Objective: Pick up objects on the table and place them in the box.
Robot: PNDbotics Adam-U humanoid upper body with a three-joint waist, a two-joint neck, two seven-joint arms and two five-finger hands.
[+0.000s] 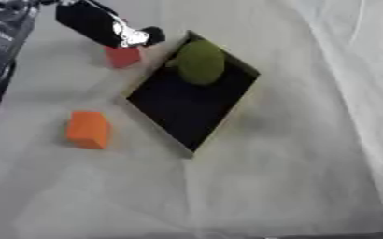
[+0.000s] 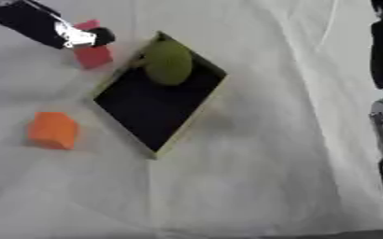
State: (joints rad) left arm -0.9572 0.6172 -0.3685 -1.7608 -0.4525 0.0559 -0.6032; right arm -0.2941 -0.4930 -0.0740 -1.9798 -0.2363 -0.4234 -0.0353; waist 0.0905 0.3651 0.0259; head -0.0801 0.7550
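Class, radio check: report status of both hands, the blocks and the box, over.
Left hand over red block, grip unclear. Right hand at the right edge of view. Green object in box; orange block on the table, nothing blocking it.

A shallow black box point(image 1: 191, 109) with a pale rim lies askew at centre frame, on a white-draped counter. A round olive-green object point(image 1: 200, 61) sits inside, in its upper corner. A red block point(image 1: 122, 56) stands just beside the box's upper left edge (partly hidden). An orange block point(image 1: 88, 130) lies apart, at left of centre.
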